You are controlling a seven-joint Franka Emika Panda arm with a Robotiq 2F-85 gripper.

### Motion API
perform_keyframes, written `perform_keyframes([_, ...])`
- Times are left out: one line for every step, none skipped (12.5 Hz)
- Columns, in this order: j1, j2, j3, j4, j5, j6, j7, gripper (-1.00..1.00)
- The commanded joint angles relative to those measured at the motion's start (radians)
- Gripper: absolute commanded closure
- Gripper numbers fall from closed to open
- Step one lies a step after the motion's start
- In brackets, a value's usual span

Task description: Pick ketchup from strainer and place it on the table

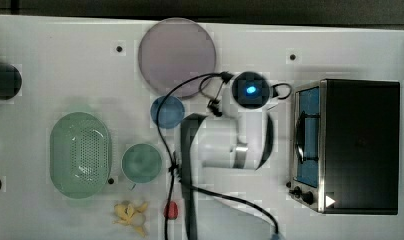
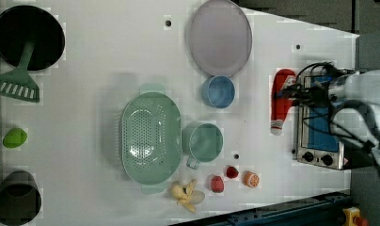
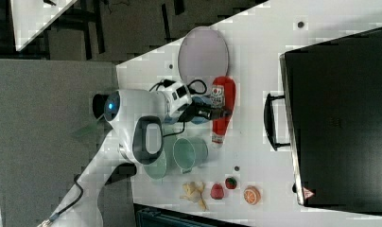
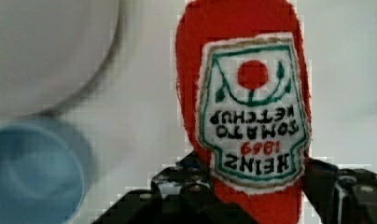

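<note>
Black fingers (image 4: 256, 196) sit on either side of the ketchup (image 4: 245, 93), clamped on the red bottle just below its label. You have it away from the strainer (image 2: 150, 136), which lies bare well apart on the left view's left, and over the white counter (image 2: 108, 56) between the blue cup (image 2: 218, 91) and the toaster oven (image 2: 320, 127). The bottle hangs clear above the surface. Lower it flat before you let go, so it does not roll toward the cup or the purple plate (image 2: 220, 37). Open counter lies under the bottle; the strawberries (image 2: 224, 178) and banana (image 2: 186, 194) are well away.
</note>
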Motion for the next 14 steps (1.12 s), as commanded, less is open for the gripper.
perform_keyframes([0.034, 0.004, 0.014, -0.059, -0.002, 0.080, -0.038, -0.16])
perform_keyframes([0.034, 0.028, 0.014, -0.067, -0.002, 0.105, -0.038, -0.16])
perform_keyframes([0.034, 0.056, 0.014, -0.067, -0.002, 0.122, -0.038, -0.16])
perform_keyframes([0.034, 0.085, 0.014, -0.067, -0.002, 0.140, -0.038, -0.16])
perform_keyframes([0.034, 0.112, 0.014, -0.066, -0.002, 0.162, -0.038, -0.24])
perform_keyframes([0.034, 0.134, 0.014, -0.065, -0.002, 0.195, -0.038, -0.43])
perform_keyframes([0.034, 0.141, 0.013, -0.063, -0.002, 0.227, -0.038, -0.65])
perform_keyframes([0.034, 0.132, 0.014, -0.062, -0.002, 0.233, -0.038, -0.87])
perform_keyframes([0.034, 0.109, 0.015, -0.057, -0.002, 0.223, -0.038, -1.00])
perform_keyframes([0.034, 0.077, 0.015, -0.045, -0.001, 0.198, -0.038, -1.00])
perform_keyframes([0.034, 0.041, 0.015, -0.024, 0.000, 0.163, -0.038, -1.00])
perform_keyframes([0.034, 0.003, 0.015, 0.002, 0.000, 0.116, -0.037, -1.00])
perform_keyframes([0.034, -0.035, 0.015, 0.038, 0.000, 0.061, -0.036, -1.00])
perform_keyframes([0.034, -0.067, 0.014, 0.084, 0.001, 0.001, -0.029, -1.00])
